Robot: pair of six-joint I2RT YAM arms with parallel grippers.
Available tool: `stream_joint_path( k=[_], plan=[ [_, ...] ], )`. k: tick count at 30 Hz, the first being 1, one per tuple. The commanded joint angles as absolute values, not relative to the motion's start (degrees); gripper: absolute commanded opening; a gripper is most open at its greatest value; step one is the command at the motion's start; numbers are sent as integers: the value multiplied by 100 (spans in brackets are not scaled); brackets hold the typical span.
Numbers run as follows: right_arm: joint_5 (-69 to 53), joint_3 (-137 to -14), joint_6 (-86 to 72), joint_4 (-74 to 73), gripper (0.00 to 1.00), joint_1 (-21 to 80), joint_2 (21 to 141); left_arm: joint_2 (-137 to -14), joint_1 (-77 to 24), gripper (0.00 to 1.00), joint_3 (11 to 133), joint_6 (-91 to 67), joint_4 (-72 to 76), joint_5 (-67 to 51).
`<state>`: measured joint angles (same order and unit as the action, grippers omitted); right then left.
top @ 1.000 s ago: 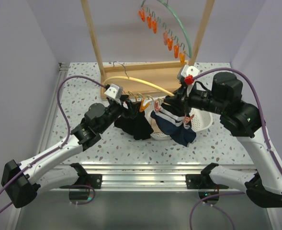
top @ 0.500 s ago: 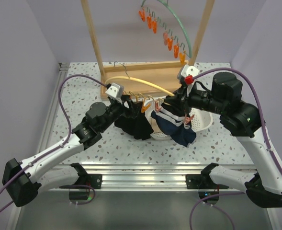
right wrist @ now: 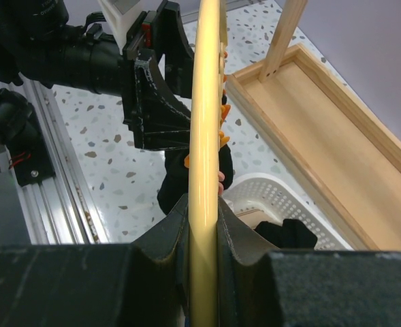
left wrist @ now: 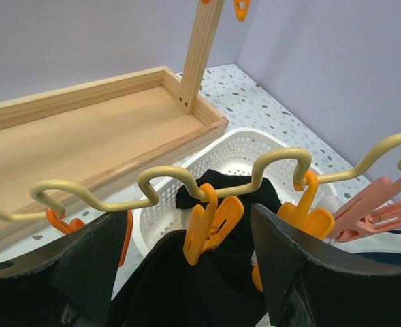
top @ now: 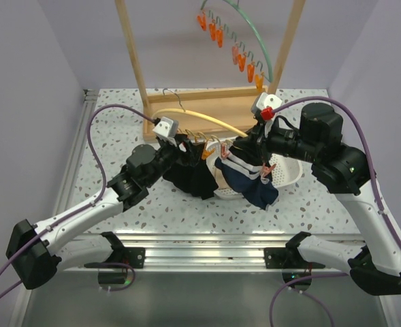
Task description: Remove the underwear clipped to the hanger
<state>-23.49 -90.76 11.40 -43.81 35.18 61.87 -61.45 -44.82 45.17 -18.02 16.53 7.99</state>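
The right gripper [right wrist: 203, 228] had its jaws pinched tight on the yellow hanger [left wrist: 220, 189], holding it above the white basket [left wrist: 254, 136] on the table [top: 111, 143]. The left gripper [left wrist: 200, 272] stood with its jaws wide, one finger on either side of an orange clip [left wrist: 210, 225] that bit onto a black piece of underwear [top: 190, 178]. A navy piece [top: 249, 180] with white trim hung nearer the right arm, across the basket's front.
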Motion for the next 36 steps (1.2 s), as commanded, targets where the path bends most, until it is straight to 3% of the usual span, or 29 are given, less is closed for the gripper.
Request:
stream_joint_path(
  k=[1,15,29,32,36],
  plan=[
    [-2443,-9185,1081,-3489,0,3516,6126,-6293,-4605,76,4684,-2004,2092,633],
    [-2417,-9176,1037,-3463,0,3516,6135,-6653,-4895,69,4536,-1670,2566,1529],
    [-2382,-9167,976,-3401,0,3524,6161,-6548,-4948,27,4474,-1503,2540,1468],
    [-2408,-9158,932,-3366,0,3524,6196,-6460,-4948,26,4474,-1459,2505,1407],
    [-2408,-9193,862,-3322,0,3516,6231,-6363,-4948,45,4517,-1450,2330,1353]
  ],
)
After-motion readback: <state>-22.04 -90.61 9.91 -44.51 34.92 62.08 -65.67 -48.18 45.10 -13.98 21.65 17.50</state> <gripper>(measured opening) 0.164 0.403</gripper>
